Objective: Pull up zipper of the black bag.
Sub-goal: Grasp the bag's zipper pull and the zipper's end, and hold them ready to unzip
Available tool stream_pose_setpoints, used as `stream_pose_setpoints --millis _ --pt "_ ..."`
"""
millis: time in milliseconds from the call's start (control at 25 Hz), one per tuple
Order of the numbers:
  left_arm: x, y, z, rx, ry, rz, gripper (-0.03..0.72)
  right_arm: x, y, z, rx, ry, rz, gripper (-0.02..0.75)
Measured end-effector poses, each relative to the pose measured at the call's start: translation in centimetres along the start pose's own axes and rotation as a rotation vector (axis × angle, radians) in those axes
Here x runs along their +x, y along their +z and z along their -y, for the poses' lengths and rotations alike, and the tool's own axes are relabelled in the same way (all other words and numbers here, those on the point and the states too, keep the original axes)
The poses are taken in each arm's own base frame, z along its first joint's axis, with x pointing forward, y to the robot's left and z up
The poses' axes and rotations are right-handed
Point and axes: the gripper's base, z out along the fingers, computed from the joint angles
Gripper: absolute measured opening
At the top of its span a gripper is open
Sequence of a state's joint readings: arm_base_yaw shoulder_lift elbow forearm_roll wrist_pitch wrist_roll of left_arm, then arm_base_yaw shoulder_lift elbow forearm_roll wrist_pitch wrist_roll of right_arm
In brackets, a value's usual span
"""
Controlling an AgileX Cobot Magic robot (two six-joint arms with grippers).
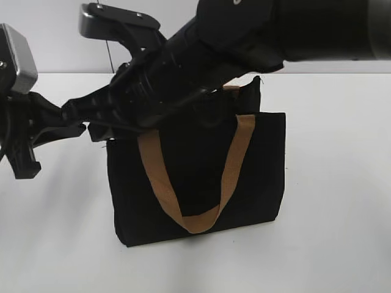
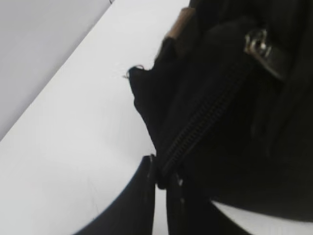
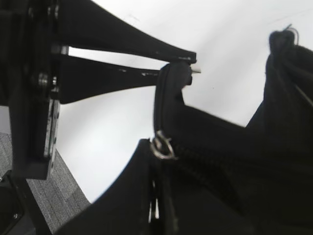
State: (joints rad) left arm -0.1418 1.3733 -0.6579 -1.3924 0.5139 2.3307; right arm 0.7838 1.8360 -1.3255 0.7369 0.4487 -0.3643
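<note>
The black bag (image 1: 195, 183) stands upright on the white table, its tan handle (image 1: 189, 220) hanging down the front. My left gripper (image 1: 85, 128) is shut on the fabric end tab of the zipper at the bag's top left corner; it also shows in the left wrist view (image 2: 161, 172). The zipper (image 2: 205, 122) runs from there along the top edge to the silver pull (image 2: 257, 43). My right gripper (image 3: 159, 164) is shut on that pull, and its ring (image 3: 161, 146) shows just above the fingertips. In the exterior view the right gripper (image 1: 119, 125) reaches across from the upper right, close to the left gripper.
The white table (image 1: 330, 232) extends around the bag on all sides. Its edge and the grey floor (image 3: 63, 196) show in the right wrist view. My left gripper's fingers (image 3: 188, 61) sit just above the pull there. The right arm covers the bag's top edge in the exterior view.
</note>
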Motion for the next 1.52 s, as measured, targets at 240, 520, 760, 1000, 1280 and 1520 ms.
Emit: stream_pose_setpoints --millis 240,520,760,1000,1280,1520 --pt "0.5 0.0 0.6 0.061 -0.063 -0.061 0.02 -0.7 -1.9 2.2 0.01 0.04 -0.025 0.0" --pt "0.6 -0.1 0.6 0.069 -0.095 -0.074 0.017 -1.1 -4.2 4.7 0.013 0.078 -0.08 0.0" --pt "0.8 -0.6 0.2 0.07 -0.138 -0.051 0.014 -1.1 -5.6 6.2 0.01 0.104 -0.128 0.0" --pt "0.7 -0.8 0.1 0.077 -0.167 -0.027 0.013 -1.3 -6.6 6.5 0.012 0.103 -0.121 0.0" --pt "0.5 -0.8 0.0 0.072 -0.203 -0.019 0.013 -1.8 -7.6 6.2 0.0 0.161 -0.08 0.0" --pt "0.6 -0.8 -0.1 0.06 -0.213 -0.027 0.012 -2.2 -7.6 6.0 -0.036 0.364 -0.038 0.0"
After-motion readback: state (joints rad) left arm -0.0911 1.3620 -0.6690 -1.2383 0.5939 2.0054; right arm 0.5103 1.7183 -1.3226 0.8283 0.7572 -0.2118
